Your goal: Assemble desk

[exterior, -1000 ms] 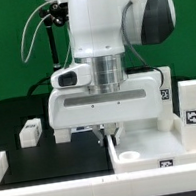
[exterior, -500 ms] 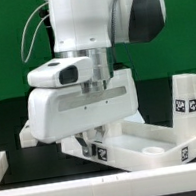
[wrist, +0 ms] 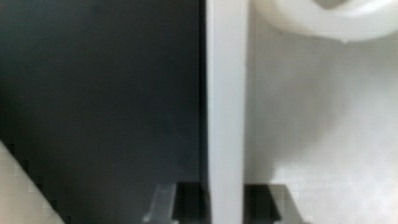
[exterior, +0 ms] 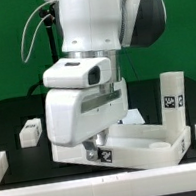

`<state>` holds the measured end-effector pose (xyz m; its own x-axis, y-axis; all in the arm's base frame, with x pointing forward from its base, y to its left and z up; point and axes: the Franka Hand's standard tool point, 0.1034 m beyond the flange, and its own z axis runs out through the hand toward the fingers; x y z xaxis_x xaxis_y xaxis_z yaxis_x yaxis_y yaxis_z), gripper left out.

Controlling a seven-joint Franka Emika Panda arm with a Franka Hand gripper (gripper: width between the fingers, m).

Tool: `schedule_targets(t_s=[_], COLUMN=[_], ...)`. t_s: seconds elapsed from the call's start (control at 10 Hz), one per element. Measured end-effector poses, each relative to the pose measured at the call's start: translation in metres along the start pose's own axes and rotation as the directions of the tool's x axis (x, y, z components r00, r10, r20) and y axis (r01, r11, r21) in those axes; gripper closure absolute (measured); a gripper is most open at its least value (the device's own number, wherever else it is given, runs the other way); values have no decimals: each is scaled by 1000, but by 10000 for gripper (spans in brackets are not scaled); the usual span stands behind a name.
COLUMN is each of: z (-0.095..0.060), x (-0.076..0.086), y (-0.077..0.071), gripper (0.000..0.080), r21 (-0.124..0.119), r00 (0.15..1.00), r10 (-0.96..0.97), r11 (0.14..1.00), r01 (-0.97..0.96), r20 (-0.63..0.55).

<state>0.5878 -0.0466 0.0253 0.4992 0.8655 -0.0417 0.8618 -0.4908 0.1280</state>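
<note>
- Pinching the near rim of the desk panel [exterior: 145,156] with the gripper [exterior: 97,152], toward the exterior view's left end of that rim.
- Tilted on the black table [exterior: 12,113], its held end raised, rim upward, slightly to the exterior view's right of centre.
- Standing upright at the panel's right end, one of the two fitted legs, with a tag on its face; judged seated in its corner, though the joint itself is not visible.
- Lying loose on the table well to the left of the panel, another leg [exterior: 30,131], apart from everything else.
- At the near left and near right edges, two white blocks [exterior: 0,165], both cropped; cannot tell what they are.
- Judged early in the build: two legs up, two left to fetch and fit, and the present hold looks like positioning of the panel rather than fitting of a part.
- Only in the exterior view: the upright leg, the loose leg, and where the panel sits on the table.
- Only in the wrist view: the two dark fingers [wrist: 187,202] pressed against opposite faces of the thin rim wall [wrist: 226,90], black table on one side, panel floor on the other.
- In both views: a round socket [wrist: 331,18] in the panel floor close to the rim, empty.
</note>
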Motion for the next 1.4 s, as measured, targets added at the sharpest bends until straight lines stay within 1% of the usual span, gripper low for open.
schedule_targets(t_s=[0.1, 0.2, 0.3, 0.4, 0.5, 0.6, 1.0, 1.1, 1.2, 1.3, 1.4], z=[-6, -8, -11, -15, -14, -15, -15, -15, -14, -14, -13], x=[20, 35, 53, 66, 64, 63, 62, 62, 61, 58, 56], y=[5, 10, 22, 35, 38, 37, 38, 39, 41, 41, 37], gripper=[736, 736, 736, 736, 735, 735, 735, 735, 735, 735, 731], r21=[-44, -69, -82, -111, -148, -144, -144, -152, -183, -208, -232], r00=[996, 984, 975, 966, 967, 967, 968, 964, 954, 946, 935], r10=[-88, -175, -223, -257, -255, -252, -251, -264, -300, -323, -352], r11=[995, 982, 972, 961, 957, 958, 959, 954, 939, 928, 913], r01=[88, 173, 222, 255, 249, 247, 246, 257, 291, 311, 336], r20=[-12, -19, -12, -9, -23, -21, -21, -21, -26, -30, -32])
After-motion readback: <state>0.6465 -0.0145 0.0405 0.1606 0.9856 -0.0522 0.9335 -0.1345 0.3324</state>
